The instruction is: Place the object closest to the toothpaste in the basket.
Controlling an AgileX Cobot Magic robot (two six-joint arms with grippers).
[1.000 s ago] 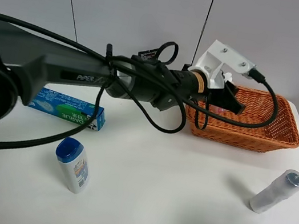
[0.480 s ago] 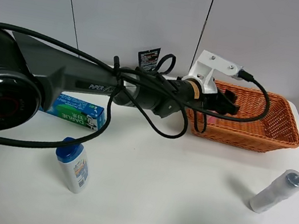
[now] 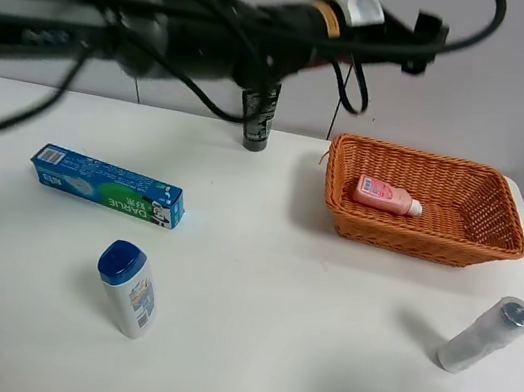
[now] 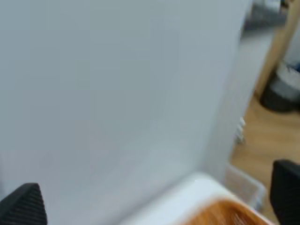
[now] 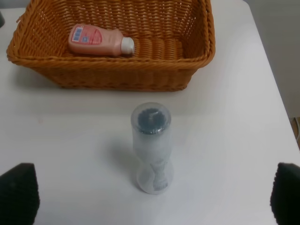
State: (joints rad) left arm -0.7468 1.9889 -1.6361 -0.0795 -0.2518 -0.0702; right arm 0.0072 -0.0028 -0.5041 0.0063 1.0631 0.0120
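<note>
**Fig.** Nearest the camera, one blue-capped bottle (image 3: 127,290) stood on the white table (image 3: 293,364). One clear wrapped bottle (image 3: 486,335) sat well apart from it, toward the right edge. The right gripper (image 5: 152,197) looked down on this clear bottle, its jaws spread wide and empty. Farther back lay one toothpaste box (image 3: 106,186); the blue-capped bottle was the loose item nearest it. Beyond, one wicker basket (image 3: 416,242) held one pink bottle (image 3: 389,195), lying on its side on the basket floor. One black tube (image 3: 258,116) stood upright at the far table edge. Highest and farthest, the left gripper (image 3: 425,30) hung above the basket near the wall, jaws wide apart, holding nothing. With the pink bottle inside and both grippers empty, the placement appeared complete; only the arm's retreat seemed left. Whether the pink bottle was the item meant could not be told.
</note>
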